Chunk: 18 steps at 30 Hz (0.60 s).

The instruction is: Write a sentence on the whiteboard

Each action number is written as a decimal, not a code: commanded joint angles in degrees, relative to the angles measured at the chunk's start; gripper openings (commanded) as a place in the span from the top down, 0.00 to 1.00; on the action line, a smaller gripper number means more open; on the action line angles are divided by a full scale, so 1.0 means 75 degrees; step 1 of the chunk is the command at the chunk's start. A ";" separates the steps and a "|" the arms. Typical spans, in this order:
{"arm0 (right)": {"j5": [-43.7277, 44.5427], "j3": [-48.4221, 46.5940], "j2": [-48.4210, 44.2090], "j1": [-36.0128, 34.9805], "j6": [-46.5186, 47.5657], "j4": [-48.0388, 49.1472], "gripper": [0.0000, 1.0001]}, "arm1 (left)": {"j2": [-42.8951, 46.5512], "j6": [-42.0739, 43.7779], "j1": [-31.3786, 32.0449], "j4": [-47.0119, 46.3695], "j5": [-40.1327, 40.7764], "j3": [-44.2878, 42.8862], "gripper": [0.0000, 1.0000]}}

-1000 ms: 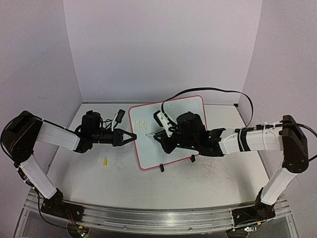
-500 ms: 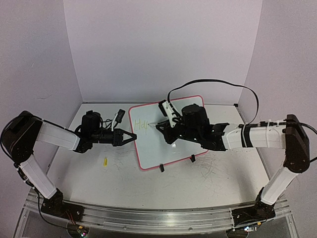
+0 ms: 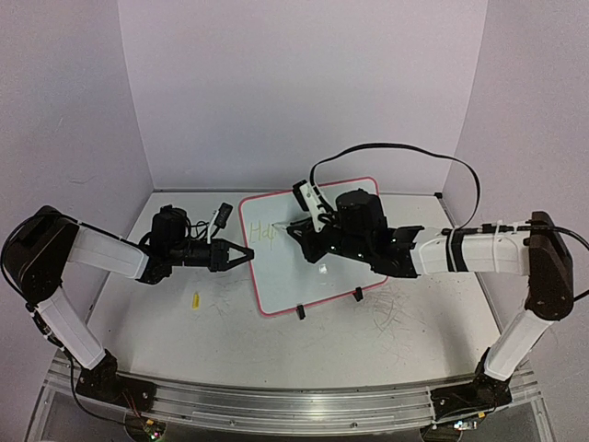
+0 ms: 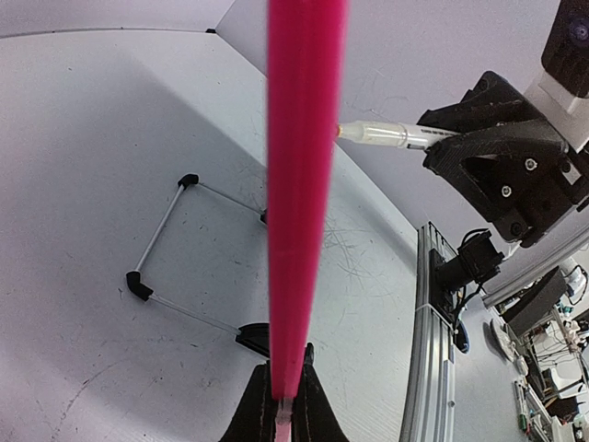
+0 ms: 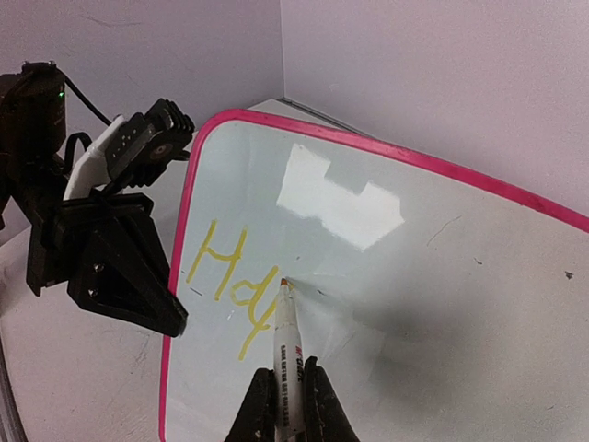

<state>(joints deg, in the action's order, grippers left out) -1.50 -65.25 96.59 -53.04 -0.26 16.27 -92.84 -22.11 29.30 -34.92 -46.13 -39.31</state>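
The whiteboard (image 3: 276,276) with its red-pink rim stands tilted at the table's middle. My left gripper (image 3: 247,253) is shut on its left rim, which runs as a pink strip (image 4: 304,184) out of the closed jaws (image 4: 283,405). My right gripper (image 3: 296,230) is over the board, shut on a white marker (image 5: 286,350). The marker's orange tip (image 5: 282,282) is at the board surface (image 5: 414,276), just right of the yellow letters "Hdp" (image 5: 225,276). The letters show faintly in the top view (image 3: 265,232). The marker also shows in the left wrist view (image 4: 386,135).
A small yellow cap (image 3: 195,299) lies on the scratched tabletop (image 3: 386,322) left of the board. The board's wire stand with black feet (image 4: 161,244) rests under it. A black cable (image 3: 396,147) arcs over the right arm. Walls close off the back and sides.
My right gripper has moved with the marker a little way up the board. The third letter now has its long stroke. The left gripper has not moved.
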 commanded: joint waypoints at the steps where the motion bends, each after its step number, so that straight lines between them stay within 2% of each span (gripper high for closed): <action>1: 0.0200 -0.0262 0.0099 -0.0009 -0.0098 0.0134 1.00 | 0.0195 0.0159 0.0031 0.0086 -0.0027 -0.0249 1.00; 18: 0.0902 0.0198 -0.0213 -0.0008 -0.0276 0.0017 1.00 | 0.0208 0.0159 0.0033 0.0136 -0.0015 -0.0286 1.00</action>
<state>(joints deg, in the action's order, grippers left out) 2.22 -64.94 96.64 -53.19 -1.35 16.25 -92.84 -22.06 29.30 -34.63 -45.93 -39.33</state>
